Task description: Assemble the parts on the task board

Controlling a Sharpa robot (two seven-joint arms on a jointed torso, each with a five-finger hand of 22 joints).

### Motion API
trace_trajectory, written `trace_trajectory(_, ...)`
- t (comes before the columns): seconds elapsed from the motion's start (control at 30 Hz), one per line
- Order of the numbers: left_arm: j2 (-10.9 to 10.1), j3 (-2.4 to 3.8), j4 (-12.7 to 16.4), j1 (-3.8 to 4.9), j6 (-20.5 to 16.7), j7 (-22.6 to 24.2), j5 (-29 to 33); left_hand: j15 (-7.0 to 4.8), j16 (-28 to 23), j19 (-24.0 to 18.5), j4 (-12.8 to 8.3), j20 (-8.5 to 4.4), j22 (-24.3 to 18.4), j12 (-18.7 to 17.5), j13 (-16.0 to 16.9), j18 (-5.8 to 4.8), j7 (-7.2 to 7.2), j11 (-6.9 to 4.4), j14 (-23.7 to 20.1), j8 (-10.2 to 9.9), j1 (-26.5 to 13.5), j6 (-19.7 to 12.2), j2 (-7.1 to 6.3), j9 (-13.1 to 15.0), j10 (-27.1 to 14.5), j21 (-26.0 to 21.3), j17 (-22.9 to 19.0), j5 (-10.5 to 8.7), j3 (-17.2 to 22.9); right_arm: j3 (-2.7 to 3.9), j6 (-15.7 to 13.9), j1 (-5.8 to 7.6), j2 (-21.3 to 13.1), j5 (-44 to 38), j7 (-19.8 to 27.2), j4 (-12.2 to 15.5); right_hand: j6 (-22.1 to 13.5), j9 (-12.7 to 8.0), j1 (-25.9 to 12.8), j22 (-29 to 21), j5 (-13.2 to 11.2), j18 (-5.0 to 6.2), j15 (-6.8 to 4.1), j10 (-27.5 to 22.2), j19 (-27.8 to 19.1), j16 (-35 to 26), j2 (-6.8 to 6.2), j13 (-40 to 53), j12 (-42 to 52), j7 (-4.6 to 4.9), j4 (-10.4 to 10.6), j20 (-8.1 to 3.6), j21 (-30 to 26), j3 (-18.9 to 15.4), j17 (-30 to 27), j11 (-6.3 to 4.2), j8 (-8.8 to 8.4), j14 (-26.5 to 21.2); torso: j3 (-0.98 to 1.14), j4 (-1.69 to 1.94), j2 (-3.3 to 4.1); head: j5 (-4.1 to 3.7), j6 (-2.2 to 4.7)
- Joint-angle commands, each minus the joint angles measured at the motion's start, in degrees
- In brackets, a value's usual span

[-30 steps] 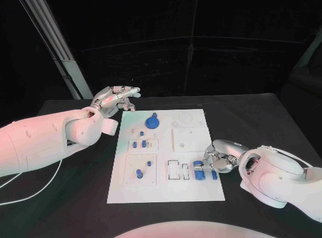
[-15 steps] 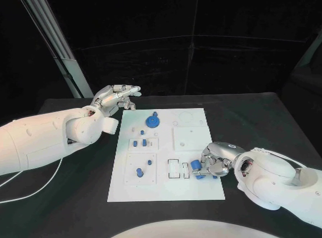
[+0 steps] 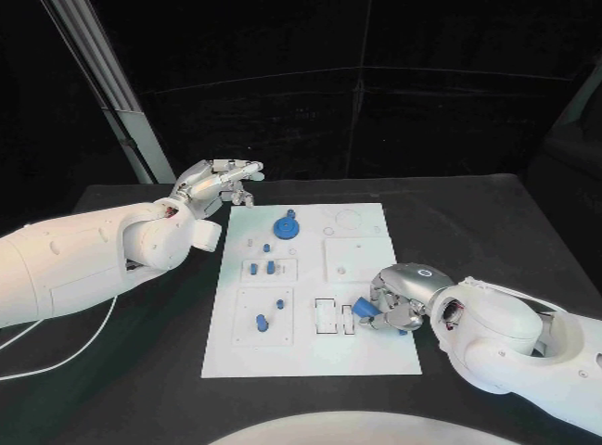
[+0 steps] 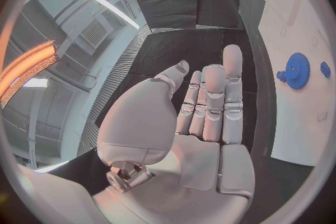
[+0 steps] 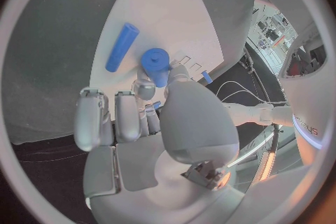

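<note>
- The white task board (image 3: pixel 361 357) is laid flat in the middle of the black worktop (image 3: pixel 515 222).
- The right hand (image 3: pixel 391 306) is parked over the board's near right part, just beside the small rectangular slots (image 3: pixel 331 316).
- A short blue cylinder part (image 5: pixel 157 63) is pinched between the right hand's thumb and a fingertip; the other fingers are curled alongside.
- A longer blue rod (image 5: pixel 122 47) is seen lying loose on the board, close to that pinched piece but not touching it.
- The left hand (image 3: pixel 218 187) is held up off the worktop at the board's far left corner, fingers stretched out side by side, nothing in it.
- A blue gear (image 3: pixel 288 225) is sat on the board's far part, near the left hand.
- A few small blue pegs (image 3: pixel 262 268) are stood in the board's left column.
</note>
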Motion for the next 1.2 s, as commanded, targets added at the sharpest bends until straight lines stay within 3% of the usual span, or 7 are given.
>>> trace_trajectory(0.03, -0.1, 0.04, 0.1, 0.08, 0.7, 0.2, 0.1, -0.06, 0.0, 0.2, 0.0, -0.07, 0.0, 0.2, 0.0, 0.82, -0.34, -0.06, -0.5, 0.3, 0.2, 0.0, 0.36, 0.0, -0.3, -0.3, -0.1, -0.15, -0.2, -0.37, 0.3, -0.41, -0.1, -0.7, -1.0, -0.1, 0.3, 0.1, 0.5, 0.6, 3.7, -0.76, -0.36, 0.7, 0.5, 0.4, 0.89, 0.2, 0.2, -0.09, 1.0, -0.12, 0.3, -0.1, 0.3, -0.18, 0.10, 2.1, 0.05, -0.08, 0.03, 0.03, -0.03)
trace_trajectory(0.13, -0.1, 0.04, 0.1, 0.08, 0.7, 0.2, 0.1, -0.06, 0.0, 0.2, 0.0, -0.07, 0.0, 0.2, 0.0, 0.82, -0.34, -0.06, -0.5, 0.3, 0.2, 0.0, 0.36, 0.0, -0.3, -0.3, -0.1, -0.15, -0.2, -0.37, -2.9, -0.42, -0.5, 2.2, -1.0, 0.7, 0.5, 0.1, 0.4, 1.0, 6.8, -0.84, -0.40, 0.9, 0.7, 0.6, 1.21, 0.6, 0.2, -0.14, 1.4, -0.14, 0.5, -0.3, 0.8, -0.23, -0.19, 2.1, 0.09, -0.13, 0.02, 0.08, -0.03)
trace_trajectory(0.4, -0.1, 0.04, 0.0, 0.08, 0.3, -0.1, 0.1, -0.05, 0.0, 0.2, 0.1, -0.07, -0.1, 0.2, -0.1, 0.82, -0.31, -0.04, -0.5, 0.3, 0.1, -0.1, 0.37, 0.0, -0.3, -0.3, -0.1, -0.16, -0.3, -0.34, -13.9, -0.41, -1.7, 7.4, 0.9, 3.0, 2.4, 0.2, -0.7, 1.6, 11.8, -0.95, -0.74, 1.9, 1.0, 1.6, 1.96, 2.0, 1.1, -0.69, 1.6, -0.41, 0.8, -0.5, 2.7, -0.70, -0.94, 2.4, 0.01, 0.00, 0.00, -0.20, 0.11)
trace_trajectory(0.6, 0.0, 0.04, 0.0, 0.08, 0.6, -0.1, 0.1, -0.05, 0.1, 0.2, 0.1, -0.07, -0.1, 0.3, -0.1, 0.81, -0.30, -0.03, -0.5, 0.3, 0.0, -0.1, 0.32, 0.0, -0.4, -0.4, -0.1, -0.18, -0.4, -0.30, -18.0, -0.40, -2.1, 8.2, 2.0, 4.0, 2.9, 0.2, -0.6, 1.7, 13.5, -0.97, -0.86, 2.1, 1.1, 1.7, 2.30, 2.1, 0.9, -0.84, 1.5, -0.54, 0.8, -0.2, 3.0, -0.83, -1.49, 2.4, 0.02, 0.04, 0.00, -0.12, 0.19)
trace_trajectory(0.77, 0.1, 0.04, -0.1, 0.07, 0.6, -0.2, 0.1, -0.05, 0.1, 0.2, 0.1, -0.07, -0.1, 0.3, -0.1, 0.81, -0.30, -0.03, -0.5, 0.3, 0.0, -0.1, 0.32, 0.0, -0.4, -0.4, -0.1, -0.18, -0.4, -0.29, -18.0, -0.39, -2.2, 9.0, 2.1, 4.4, 3.1, 0.2, -0.6, 1.7, 13.7, -0.98, -0.89, 2.1, 1.1, 1.7, 2.40, 2.1, 0.8, -0.88, 1.5, -0.56, 0.9, -0.2, 3.1, -0.88, -1.64, 2.4, 0.01, 0.02, -0.02, 0.01, 0.06)
trace_trajectory(0.93, 0.2, 0.04, -0.3, 0.07, 0.5, -0.3, 0.1, -0.04, 0.1, 0.3, 0.1, -0.07, -0.1, 0.3, -0.1, 0.81, -0.29, -0.03, -0.5, 0.3, 0.0, -0.1, 0.30, 0.0, -0.4, -0.4, -0.2, -0.18, -0.5, -0.28, -14.0, -0.37, -0.9, 14.6, 1.9, 3.7, 3.7, -0.1, -0.1, 1.8, 13.5, -0.99, -0.99, 2.4, 1.1, 1.7, 2.62, 2.3, 0.7, -0.97, 1.4, -0.66, 0.9, 0.3, 3.1, -0.97, -2.56, 2.4, -0.04, -0.07, 0.00, -0.08, -0.10)
trace_trajectory(1.2, 0.5, 0.04, -0.3, 0.07, 0.4, -0.4, 0.1, -0.04, 0.1, 0.3, 0.2, -0.07, -0.1, 0.3, -0.1, 0.81, -0.26, -0.01, -0.5, 0.3, 0.0, -0.2, 0.26, 0.0, -0.4, -0.4, -0.1, -0.15, -0.5, -0.28, -9.7, -0.37, 2.1, 18.7, 2.2, 3.1, 6.7, -0.3, 1.6, 1.9, 9.3, -1.02, -1.32, 3.1, 1.2, 1.8, 3.05, 2.6, 0.1, -1.48, 1.4, -0.98, 0.9, 1.4, 3.7, -1.38, -4.75, 2.5, -0.05, 0.15, 0.10, -0.13, -0.03)
